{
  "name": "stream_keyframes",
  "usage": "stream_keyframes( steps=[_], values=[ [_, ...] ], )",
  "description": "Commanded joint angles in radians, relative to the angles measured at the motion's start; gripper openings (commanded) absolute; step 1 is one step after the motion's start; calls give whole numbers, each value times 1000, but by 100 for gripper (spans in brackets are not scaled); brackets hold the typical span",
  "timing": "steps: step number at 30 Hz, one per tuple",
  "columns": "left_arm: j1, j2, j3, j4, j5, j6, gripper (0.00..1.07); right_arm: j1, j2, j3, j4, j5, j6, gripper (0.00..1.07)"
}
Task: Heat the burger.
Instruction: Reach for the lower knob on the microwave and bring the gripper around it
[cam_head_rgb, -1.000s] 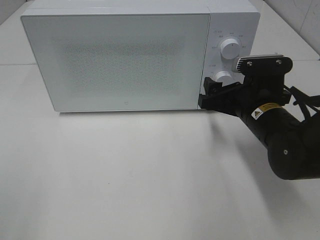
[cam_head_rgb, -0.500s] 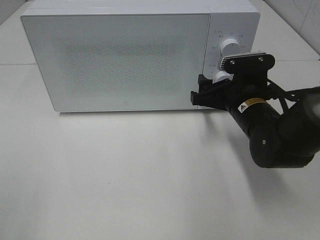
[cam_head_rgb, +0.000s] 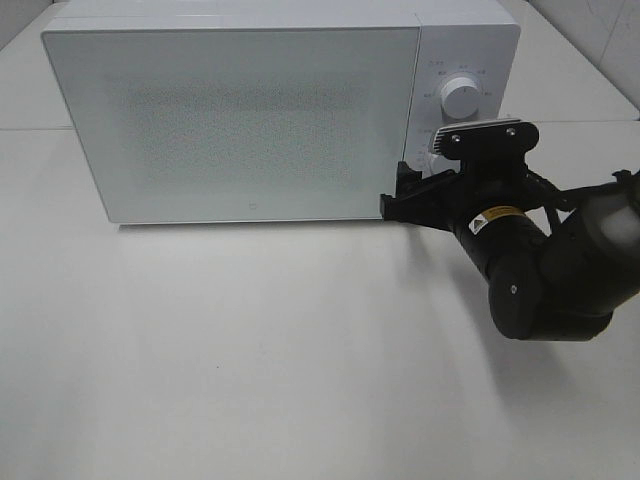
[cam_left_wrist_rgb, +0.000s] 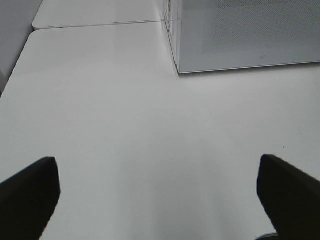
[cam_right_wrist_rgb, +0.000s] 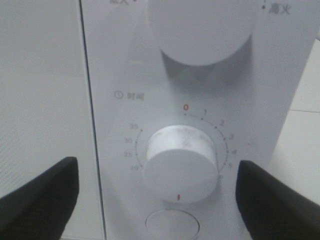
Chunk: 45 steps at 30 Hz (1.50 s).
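Note:
The burger is out of view. The white microwave (cam_head_rgb: 240, 120) stands shut, its frosted door hiding the inside. My right gripper (cam_head_rgb: 400, 190) is open at the control panel, in front of the lower part. In the right wrist view the right gripper (cam_right_wrist_rgb: 156, 167) has its black fingers (cam_right_wrist_rgb: 40, 200) spread on either side of the timer knob (cam_right_wrist_rgb: 180, 165), apart from it. The knob's red mark points down. My left gripper (cam_left_wrist_rgb: 157, 170) is open over bare table, away from the microwave's corner (cam_left_wrist_rgb: 180, 60).
An upper knob (cam_head_rgb: 459, 97) sits above the timer knob, also seen close up as the upper knob (cam_right_wrist_rgb: 200, 30). A round button (cam_right_wrist_rgb: 172, 225) lies below the timer knob. The white table (cam_head_rgb: 250, 350) stretches in front of the microwave.
My right arm has swung left and closer to the control panel, now covering the lower knob in the high view. The jaws stay equally wide. The microwave door has not moved.

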Motion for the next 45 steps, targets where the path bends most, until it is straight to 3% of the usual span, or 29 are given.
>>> stream_keyframes(
  steps=[1,27,33,40,45],
  values=[
    [-2,-15,1,-2,-16,-6,105,-1,0,-26,7,-67,-14,76],
    [-2,-15,1,-2,-16,-6,105,-13,17,-36,15,-76,-16,75],
    [-2,-15,1,-2,-16,-6,105,-13,17,-36,15,-75,-13,64],
    [-2,-15,1,-2,-16,-6,105,-13,17,-36,15,-76,-13,36],
    [-2,-15,1,-2,-16,-6,105,-13,17,-36,16,-76,-9,25]
  ],
)
